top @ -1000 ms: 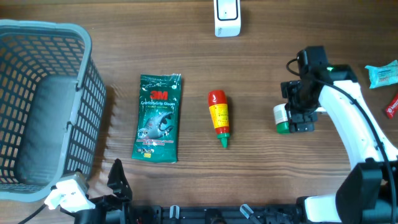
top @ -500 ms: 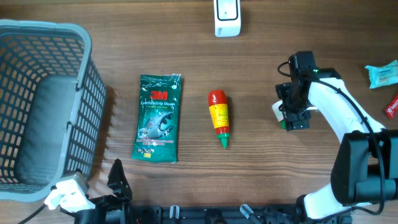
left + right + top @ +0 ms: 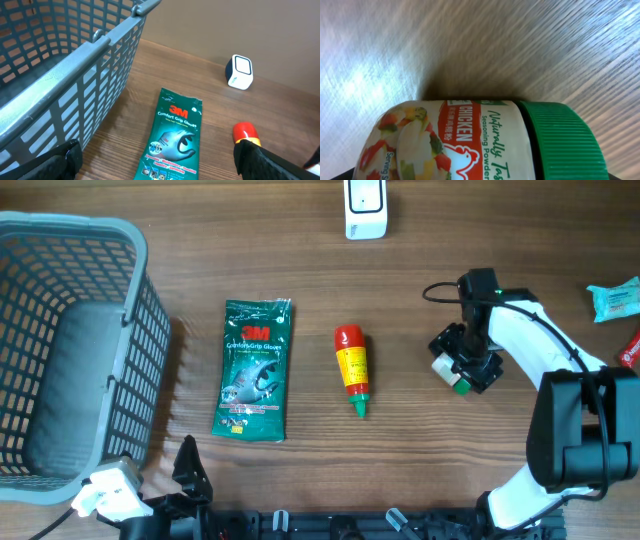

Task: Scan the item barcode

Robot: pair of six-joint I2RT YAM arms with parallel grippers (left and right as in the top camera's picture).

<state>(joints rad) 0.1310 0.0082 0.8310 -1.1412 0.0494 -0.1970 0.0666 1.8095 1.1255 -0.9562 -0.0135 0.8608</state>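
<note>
At the near edge the left gripper (image 3: 162, 159) sat high, its jaws wide apart and empty. The right arm (image 3: 556, 370) reached forward and bent left, its gripper (image 3: 466, 366) over the seasoning jar (image 3: 440, 366) at the right of the table (image 3: 450, 270); its jaws had closed on the jar. The jar lay diagonally, green cap (image 3: 565, 142) toward the near right. A second before, its cap had pointed at the near edge.

The overhead view looks straight down on the whole surface (image 3: 300, 290). The left wrist view sits high at the near-left corner, facing the far edge, and shares the basket (image 3: 100, 45), glove packet (image 3: 175, 135) and scanner (image 3: 239, 72) with it. The right wrist view is tight against the seasoning jar (image 3: 465, 140).
</note>
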